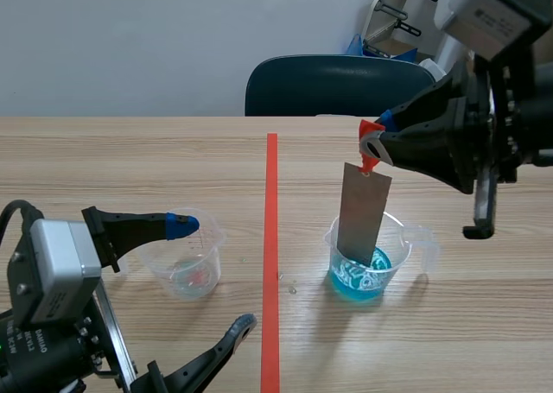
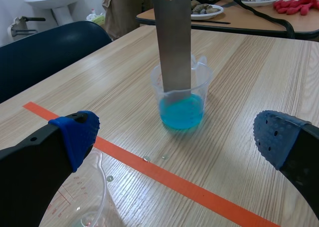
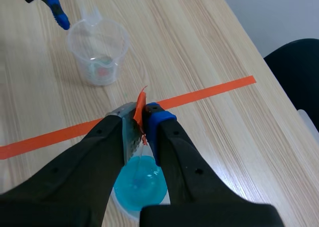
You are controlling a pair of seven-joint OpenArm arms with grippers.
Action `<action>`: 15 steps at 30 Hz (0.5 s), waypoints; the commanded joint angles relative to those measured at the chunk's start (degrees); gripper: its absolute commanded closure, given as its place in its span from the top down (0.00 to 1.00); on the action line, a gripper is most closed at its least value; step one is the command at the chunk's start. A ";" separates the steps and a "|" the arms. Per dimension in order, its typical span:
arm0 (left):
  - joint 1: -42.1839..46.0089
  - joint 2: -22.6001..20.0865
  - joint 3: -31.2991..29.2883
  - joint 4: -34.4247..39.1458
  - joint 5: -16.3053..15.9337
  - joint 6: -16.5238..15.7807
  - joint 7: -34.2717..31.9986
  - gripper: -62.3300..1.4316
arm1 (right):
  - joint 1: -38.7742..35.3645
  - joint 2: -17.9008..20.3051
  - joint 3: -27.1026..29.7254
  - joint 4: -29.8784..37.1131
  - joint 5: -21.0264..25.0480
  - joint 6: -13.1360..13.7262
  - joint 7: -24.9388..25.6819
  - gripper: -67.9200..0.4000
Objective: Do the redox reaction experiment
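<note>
A grey metal strip (image 1: 364, 213) with an orange-red tab hangs upright, its lower end dipped in a clear beaker of blue liquid (image 1: 370, 265) right of the tape line. My right gripper (image 1: 373, 144) is shut on the strip's tab from the right. In the right wrist view the fingers pinch the orange tab (image 3: 140, 112) over the blue beaker (image 3: 140, 186). My left gripper (image 1: 214, 281) stands open low at the left, beside a second clear beaker (image 1: 185, 266) holding a little liquid. The left wrist view shows the metal strip (image 2: 174, 42) in the blue beaker (image 2: 182, 105) ahead.
An orange-red tape line (image 1: 271, 255) divides the table. A dark blue chair (image 1: 333, 86) stands behind the far edge. Small droplets (image 2: 154, 157) lie on the wood near the tape.
</note>
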 commanded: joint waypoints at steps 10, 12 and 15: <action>-0.15 0.13 -0.22 0.96 -0.39 0.15 -0.79 1.00 | 0.37 6.12 5.95 8.83 9.38 0.44 -6.25 0.02; -0.15 0.13 -0.22 0.96 -0.39 0.15 -0.79 1.00 | 0.37 6.25 7.32 10.19 10.88 0.44 -7.69 0.01; -0.15 0.13 -0.22 0.96 -0.39 0.15 -0.79 1.00 | 0.37 6.25 9.35 12.07 12.94 0.44 -9.66 0.01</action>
